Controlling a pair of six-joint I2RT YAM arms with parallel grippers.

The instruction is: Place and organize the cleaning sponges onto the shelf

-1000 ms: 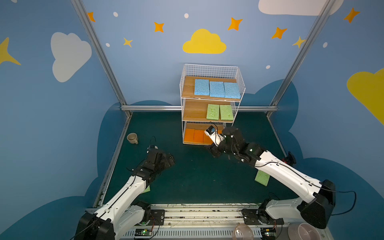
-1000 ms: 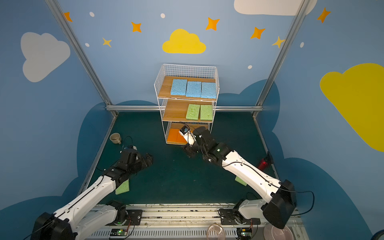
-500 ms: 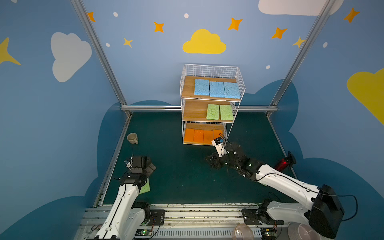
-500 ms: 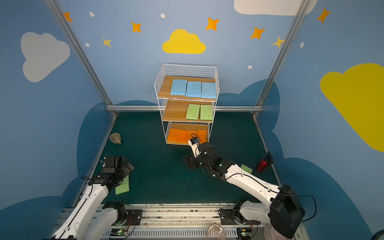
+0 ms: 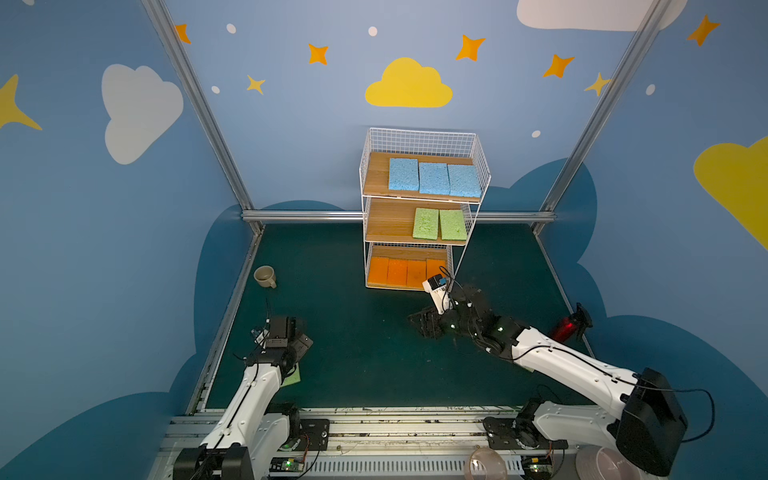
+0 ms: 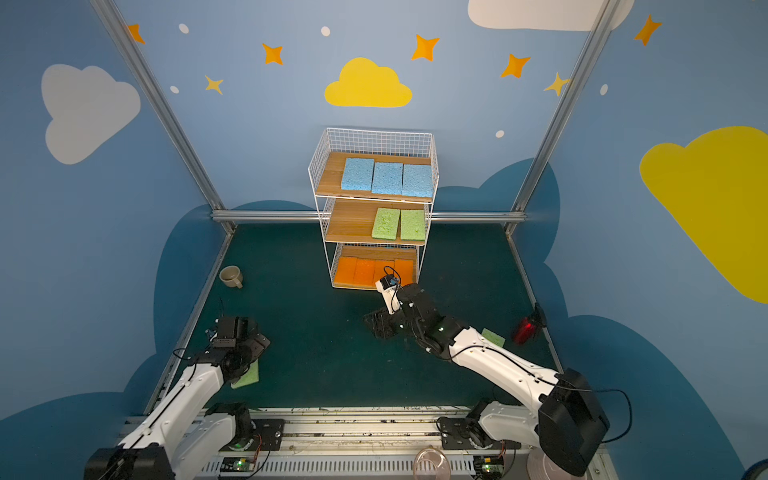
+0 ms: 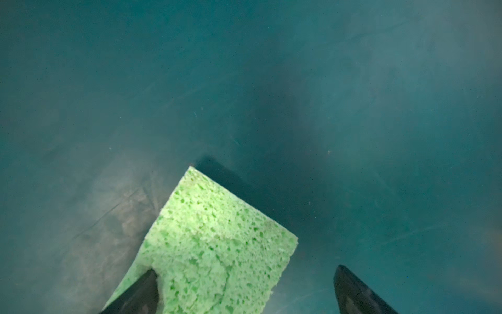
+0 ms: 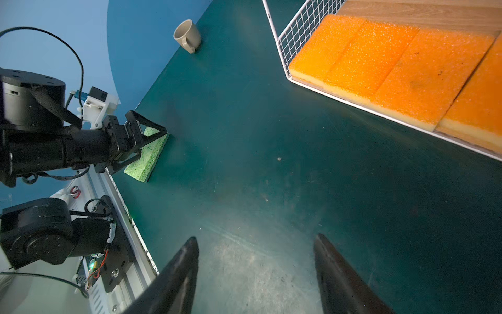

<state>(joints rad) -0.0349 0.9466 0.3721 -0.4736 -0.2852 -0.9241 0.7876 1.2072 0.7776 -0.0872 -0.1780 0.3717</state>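
The shelf stands at the back of the mat. Three blue sponges lie on its top board, two green ones on the middle board, several orange ones on the bottom board. A green sponge lies flat at the front left. My left gripper is open right over it, one finger on its edge. My right gripper is open and empty, well above the mat before the shelf. In a top view, another green sponge peeks from behind the right arm.
A beige mug stands by the left wall. A red object lies at the mat's right edge. The arms' metal rail runs along the front, with a clear bowl below it.
My left arm has drawn back from the middle to the front left, over the green sponge. My right gripper has sunk a little in front of the shelf and now hangs over the mat.
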